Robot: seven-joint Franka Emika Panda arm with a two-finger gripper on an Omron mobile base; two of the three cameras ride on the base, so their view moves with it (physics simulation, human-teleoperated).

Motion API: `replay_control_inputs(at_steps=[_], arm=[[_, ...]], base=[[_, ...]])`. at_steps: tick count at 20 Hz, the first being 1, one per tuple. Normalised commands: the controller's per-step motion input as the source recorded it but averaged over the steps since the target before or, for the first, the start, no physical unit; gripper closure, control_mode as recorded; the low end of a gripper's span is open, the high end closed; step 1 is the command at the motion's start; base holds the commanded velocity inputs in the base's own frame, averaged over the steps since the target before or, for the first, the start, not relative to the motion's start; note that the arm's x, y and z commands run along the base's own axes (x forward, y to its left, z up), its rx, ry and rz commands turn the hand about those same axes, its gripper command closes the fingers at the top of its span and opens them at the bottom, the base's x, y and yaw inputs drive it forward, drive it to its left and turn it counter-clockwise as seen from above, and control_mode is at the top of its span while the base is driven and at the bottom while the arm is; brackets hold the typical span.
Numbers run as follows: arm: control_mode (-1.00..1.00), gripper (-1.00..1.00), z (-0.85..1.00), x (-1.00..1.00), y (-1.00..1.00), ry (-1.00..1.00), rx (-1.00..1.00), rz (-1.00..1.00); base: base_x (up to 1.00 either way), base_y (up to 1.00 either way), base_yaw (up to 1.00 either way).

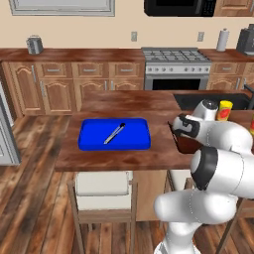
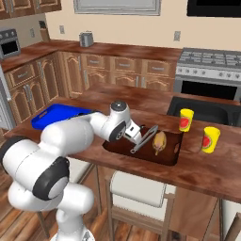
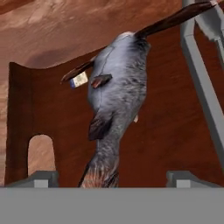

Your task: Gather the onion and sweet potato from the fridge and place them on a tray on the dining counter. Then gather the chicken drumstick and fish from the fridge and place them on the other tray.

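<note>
So, gripper [image 3: 113, 177]: jaws wide apart, holding nothing; both fingertips [image 3: 41, 178] show at the bottom of the hand view with clear gaps to the fish.
fish [image 3: 117, 83]: grey body, dark fins, lying flat on the floor of the brown tray [image 3: 17, 109]. Tail end sits between the fingertips, roughly centred in the gap. The body runs away from the hand, and its far dark tip points up-right in the hand view.
contact: neither finger touches the fish. Gap on the right side looks bigger than on the left.
brown tray: dark wood, low walls, handle cut-out in the end wall at the left of the hand view. Sits on the dining counter [image 2: 212, 169], in front of the arm in the right base view.
gripper, right base view [image 2: 136, 134]: low over the near-left part of the brown tray [image 2: 175, 157], hand tipped down into it.
chicken drumstick [image 2: 160, 141]: in the same brown tray, just beside the gripper on the far-right side, apart from it.
grey utensil [image 2: 145, 138]: long and thin, lying between gripper and drumstick; shows as an angled grey bar [image 3: 199, 87] to the right of the fish.
blue tray [image 1: 89, 141]: on the counter well to the left of the arm, with a thin grey tool [image 1: 114, 133] lying in it.
yellow cups [image 2: 186, 120]: two, on the counter beyond the brown tray.
</note>
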Motion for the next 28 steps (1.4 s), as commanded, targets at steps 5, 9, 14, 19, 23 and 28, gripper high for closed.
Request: replay_control_inputs(at_steps=[5, 9, 14, 19, 23, 28], arm=[[-1.00, -1.00, 0.43, -0.29, 0.00, -0.03, 0.00, 0.00], [-1.00, -1.00, 0.51, -0.34, 0.00, 0.00, 0.00, 0.00], [-1.00, -1.00, 0.56, -0.44, 0.00, 0.00, -0.02, 0.00], [-1.00, -1.00, 0.59, -0.50, 0.01, 0.00, -0.06, 0.00], [-1.00, -1.00, 0.61, -0.53, 0.05, 0.00, -0.06, 0.00], [-1.00, -1.00, 0.58, -0.64, 0.00, -0.06, -0.02, 0.00]], base=[[0.00, 0.00, 0.00], [0.00, 0.00, 0.00], [0.00, 0.00, 0.00], [0.00, 0.00, 0.00], [0.00, 0.00, 0.00], [0.00, 0.00, 0.00]])
